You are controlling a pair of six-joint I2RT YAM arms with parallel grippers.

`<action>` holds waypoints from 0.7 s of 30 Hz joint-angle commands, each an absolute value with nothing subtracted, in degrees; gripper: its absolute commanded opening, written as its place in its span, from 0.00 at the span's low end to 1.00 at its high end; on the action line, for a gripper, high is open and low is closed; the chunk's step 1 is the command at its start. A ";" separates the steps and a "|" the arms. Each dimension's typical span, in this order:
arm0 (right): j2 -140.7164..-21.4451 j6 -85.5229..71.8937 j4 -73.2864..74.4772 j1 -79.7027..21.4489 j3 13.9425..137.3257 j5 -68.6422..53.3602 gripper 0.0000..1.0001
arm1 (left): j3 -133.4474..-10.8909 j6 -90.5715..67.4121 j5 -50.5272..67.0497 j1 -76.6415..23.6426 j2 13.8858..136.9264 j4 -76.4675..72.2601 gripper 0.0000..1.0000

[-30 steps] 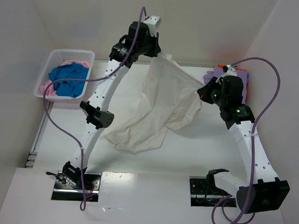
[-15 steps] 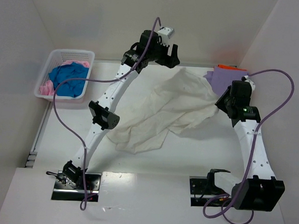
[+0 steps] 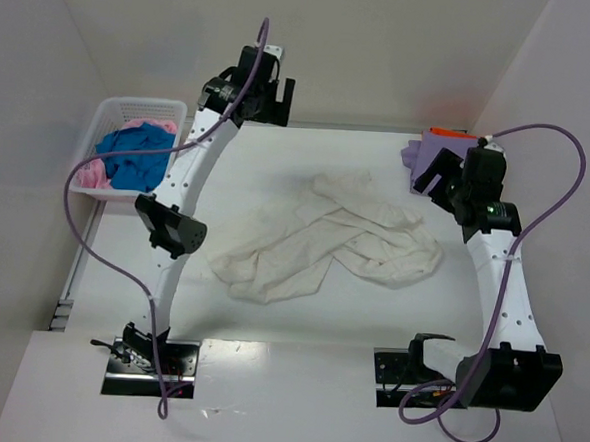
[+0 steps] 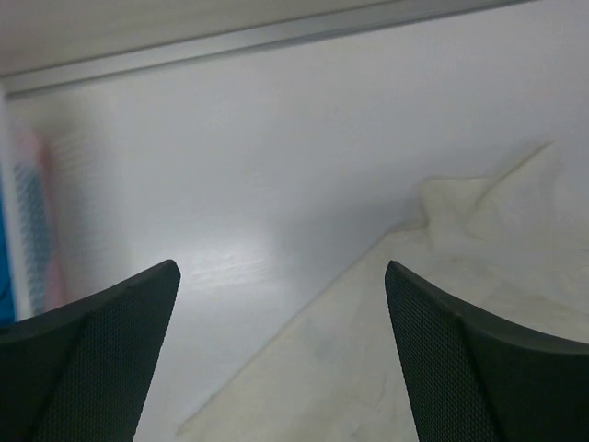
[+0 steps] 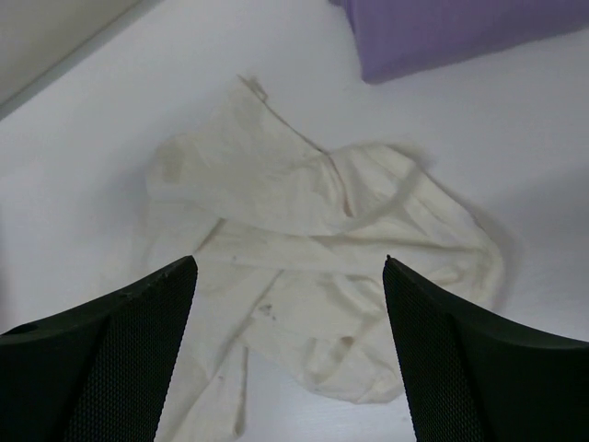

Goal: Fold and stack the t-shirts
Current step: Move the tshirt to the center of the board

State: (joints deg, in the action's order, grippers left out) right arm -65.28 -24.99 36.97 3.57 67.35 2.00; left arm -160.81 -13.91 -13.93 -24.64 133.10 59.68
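The cream-white t-shirt (image 3: 329, 238) lies crumpled and loose on the middle of the table, touched by neither gripper. My left gripper (image 3: 273, 94) hangs open high over the far edge; in its wrist view (image 4: 281, 267) the cream cloth (image 4: 460, 304) lies below with nothing between the fingers. My right gripper (image 3: 436, 178) is open above the shirt's right side, jaws (image 5: 288, 262) wide over the cream t-shirt (image 5: 304, 239). A folded lavender t-shirt (image 3: 432, 149) lies at the far right on an orange one (image 3: 451, 132). The lavender t-shirt (image 5: 460, 32) also shows in the right wrist view.
A white lattice basket (image 3: 142, 103) stands at the far left, holding a blue t-shirt (image 3: 134, 156) and a pink one (image 3: 89, 173). White walls enclose the table at the back and both sides. The basket's edge (image 4: 23, 221) shows at the left of the left wrist view.
Both grippers opened and let go of the cream t-shirt, which dropped from being stretched in the air into a crumpled heap on the table. The left arm swung to the left.
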 commanded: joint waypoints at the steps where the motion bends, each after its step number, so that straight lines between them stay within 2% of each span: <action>1: -69.34 -22.51 29.19 2.91 73.28 -5.62 0.87 | -144.92 -15.12 -23.90 -24.26 119.93 60.57 1.00; 3: -72.67 -21.80 28.65 2.20 76.18 -7.47 0.87 | -134.88 -14.60 -21.72 -23.74 113.59 52.33 1.00; 4: -73.56 -21.80 27.17 2.20 76.98 -7.47 0.87 | -129.26 -14.59 -20.75 -23.21 106.33 48.99 1.00; 5: -74.87 -21.10 26.29 1.59 77.51 -7.99 0.89 | -119.02 -14.59 -16.65 -22.16 102.95 43.04 1.00; 6: -75.40 -20.48 25.32 1.58 78.13 -8.87 0.91 | -114.83 -14.59 -14.78 -21.63 97.61 40.98 1.00; 10: -80.92 -18.47 21.63 0.53 79.79 -11.50 0.93 | -98.23 -18.70 -13.88 -20.31 90.28 38.33 1.00; 15: -88.67 -16.00 19.44 -0.61 81.39 -13.01 0.93 | -83.37 -23.64 -12.74 -18.54 83.16 34.90 1.00; 17: -91.75 -16.00 17.15 -0.62 82.00 -15.10 0.93 | -78.17 -25.13 -8.64 -16.01 79.29 34.02 1.00; 21: -99.56 -14.95 18.19 -2.01 87.88 -16.61 0.94 | -74.88 -25.14 -8.00 -13.98 77.70 33.40 1.00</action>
State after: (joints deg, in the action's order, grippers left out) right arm -94.76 -17.45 22.00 -0.25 80.71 -14.09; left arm -76.84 -22.72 -10.87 -16.14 81.89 37.67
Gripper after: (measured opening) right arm 0.932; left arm 0.998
